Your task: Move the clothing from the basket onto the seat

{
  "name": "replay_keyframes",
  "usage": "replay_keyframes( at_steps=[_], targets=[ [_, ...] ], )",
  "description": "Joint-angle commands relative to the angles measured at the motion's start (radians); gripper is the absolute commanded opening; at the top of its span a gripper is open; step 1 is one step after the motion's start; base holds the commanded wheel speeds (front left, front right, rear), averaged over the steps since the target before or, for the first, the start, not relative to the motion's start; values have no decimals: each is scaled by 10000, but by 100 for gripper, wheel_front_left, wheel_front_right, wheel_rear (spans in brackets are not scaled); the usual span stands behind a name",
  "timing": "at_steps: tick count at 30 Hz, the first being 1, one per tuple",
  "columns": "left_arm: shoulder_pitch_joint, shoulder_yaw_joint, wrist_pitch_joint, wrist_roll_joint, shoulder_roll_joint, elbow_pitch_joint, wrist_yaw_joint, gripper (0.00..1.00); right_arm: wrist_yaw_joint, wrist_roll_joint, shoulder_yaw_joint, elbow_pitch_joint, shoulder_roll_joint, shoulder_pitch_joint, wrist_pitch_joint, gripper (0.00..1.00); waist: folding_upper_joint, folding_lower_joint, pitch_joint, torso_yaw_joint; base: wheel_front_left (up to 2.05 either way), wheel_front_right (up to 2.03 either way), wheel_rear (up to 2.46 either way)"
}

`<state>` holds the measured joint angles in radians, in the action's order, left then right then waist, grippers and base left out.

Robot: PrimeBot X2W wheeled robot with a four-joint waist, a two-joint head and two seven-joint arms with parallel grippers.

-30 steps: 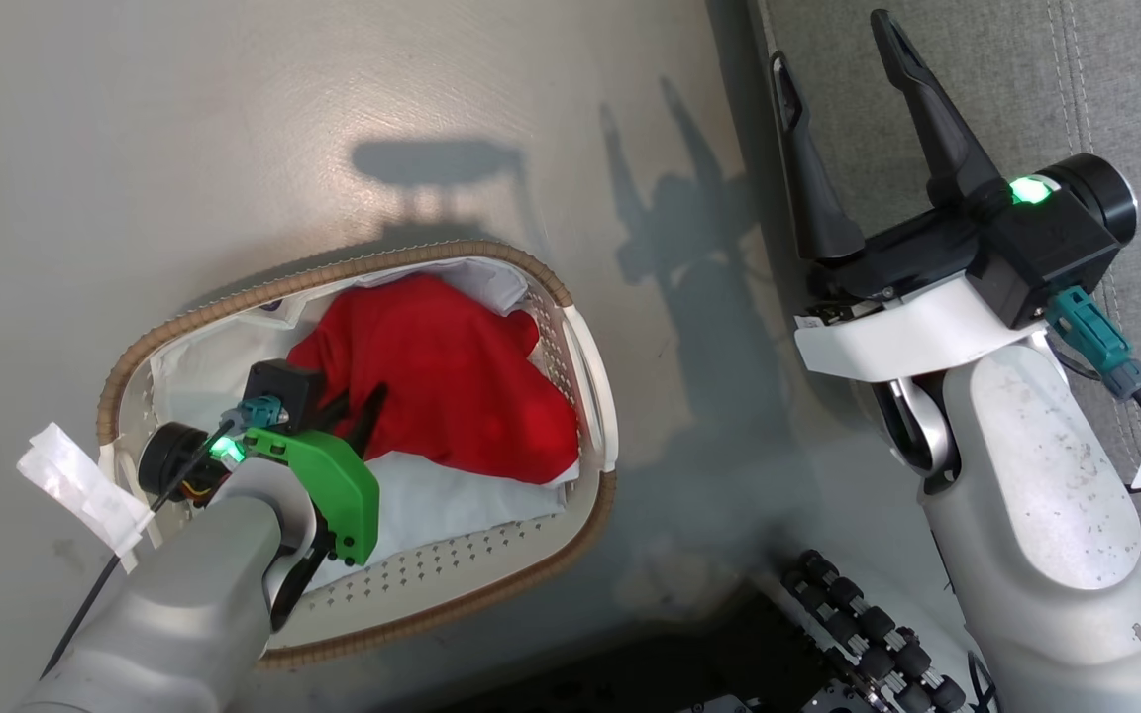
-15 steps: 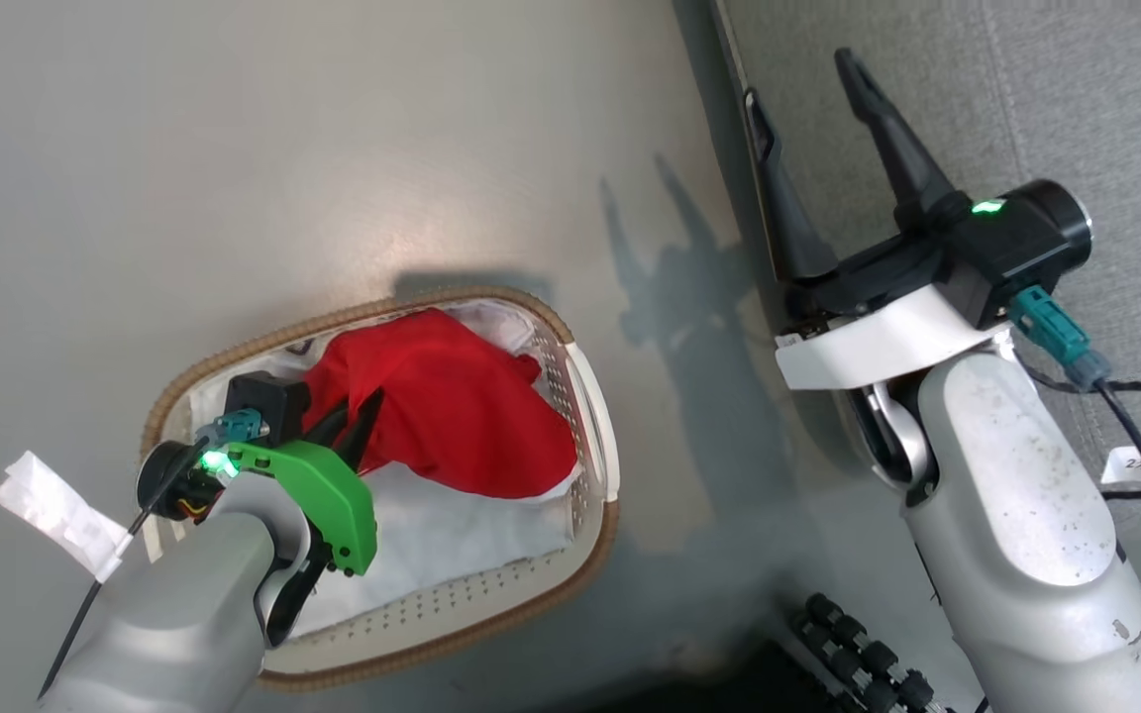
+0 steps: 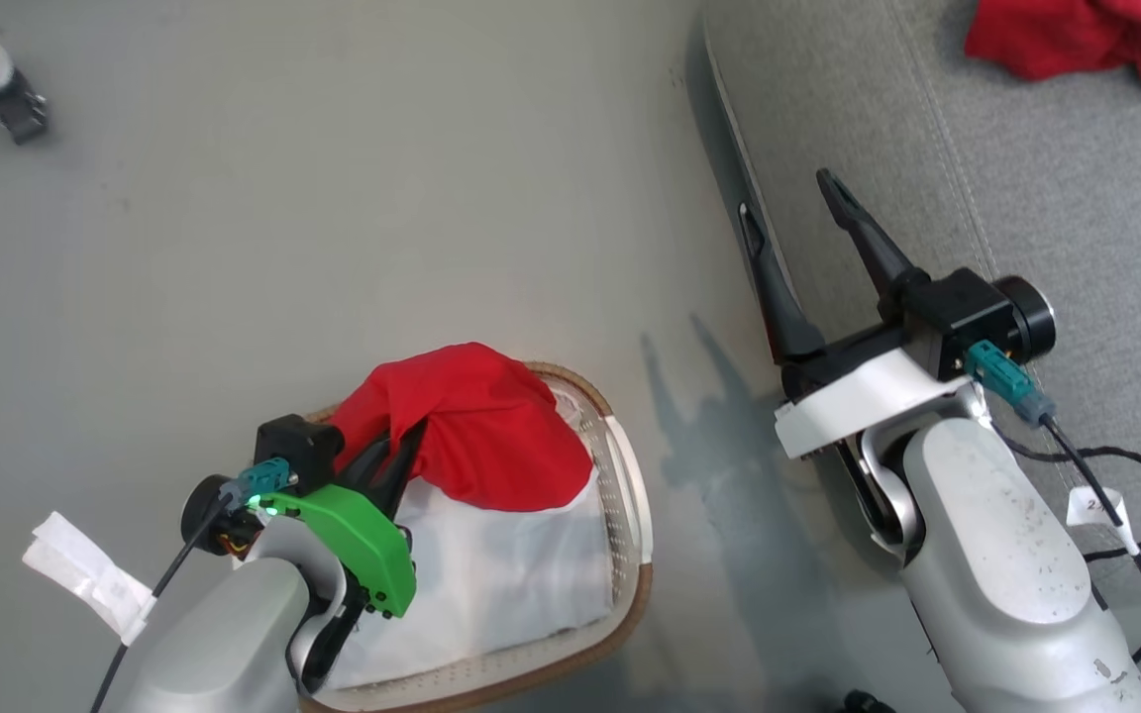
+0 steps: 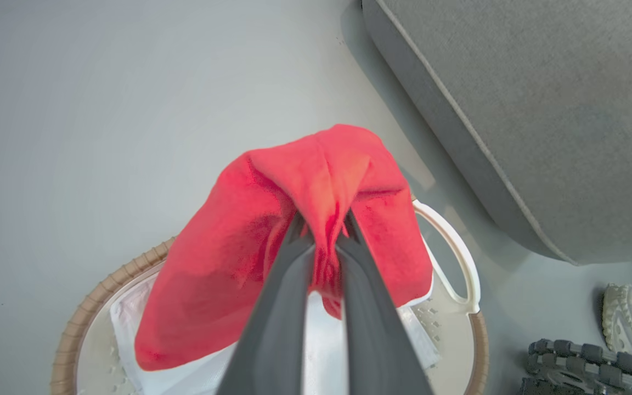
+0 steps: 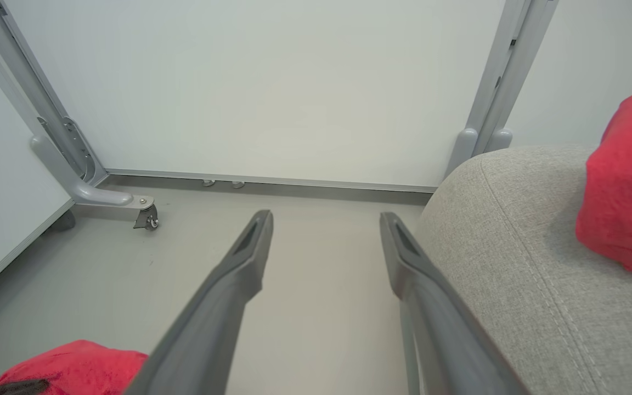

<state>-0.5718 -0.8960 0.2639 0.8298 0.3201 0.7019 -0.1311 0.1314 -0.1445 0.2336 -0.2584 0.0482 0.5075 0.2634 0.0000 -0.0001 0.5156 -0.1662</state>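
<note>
The left fingers [image 4: 280,291] are pinched nearly together, with a fold of red garment [image 4: 294,181] bunched between the tips. The cloth rises in a peak above the tips and drapes down both sides of them. More of it hangs on the side away from the sofa.

The garment hangs over the basket [image 3: 632,515], above the white liner [image 3: 501,584]. I cannot tell whether its lower hem touches the liner. In the left wrist view the cloth covers the far part of the basket's brown rim [image 4: 99,296]. The white handle loop stands clear beside it. The basket sits on the grey floor [image 3: 333,198], near the seat [image 3: 1026,218] but apart from its edge.

The right fingers [image 3: 868,238] are spread wide and hold nothing. They point along the front edge of the seat; one is over the cushion, the other at its border.

A second red garment [image 3: 1076,40] lies crumpled on the seat, well away from both arms. A pale shoe [image 4: 631,315] rests on the floor by the seat's corner.
</note>
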Motion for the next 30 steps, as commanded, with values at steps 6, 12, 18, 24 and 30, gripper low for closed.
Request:
replay_keyframes(
  at_steps=[6, 12, 18, 24, 30],
  targets=[
    [879, 1215, 6, -719, -148, -1042, 7, 0, -14, 39, -126, -370, 48, -622, 20, 100, 0, 1, -1800, 1051, 0, 0, 0],
    [1433, 2174, 6, -1453, -221, -2082, 7, 0, -14, -86, -101, -643, 48, -1094, 20, 100, 0, 1, -2650, 1312, 0, 0, 0],
    [1833, 3078, 4, -2125, -478, -3225, 7, 0, -14, -132, -107, -823, 42, -1569, 20, 100, 0, 1, -3404, 1454, 0, 0, 0],
    [2193, 3719, 4, -2635, -690, -4178, 7, 0, -14, -273, 35, -903, 43, -1964, 20, 100, 0, 1, -3999, 1423, 0, 0, 0],
    [2486, 3992, 4, -2957, -829, -4784, 7, 0, -14, -340, 184, -953, 42, -2366, 20, 100, 0, 1, -4466, 1350, 0, 0, 0]
  ],
)
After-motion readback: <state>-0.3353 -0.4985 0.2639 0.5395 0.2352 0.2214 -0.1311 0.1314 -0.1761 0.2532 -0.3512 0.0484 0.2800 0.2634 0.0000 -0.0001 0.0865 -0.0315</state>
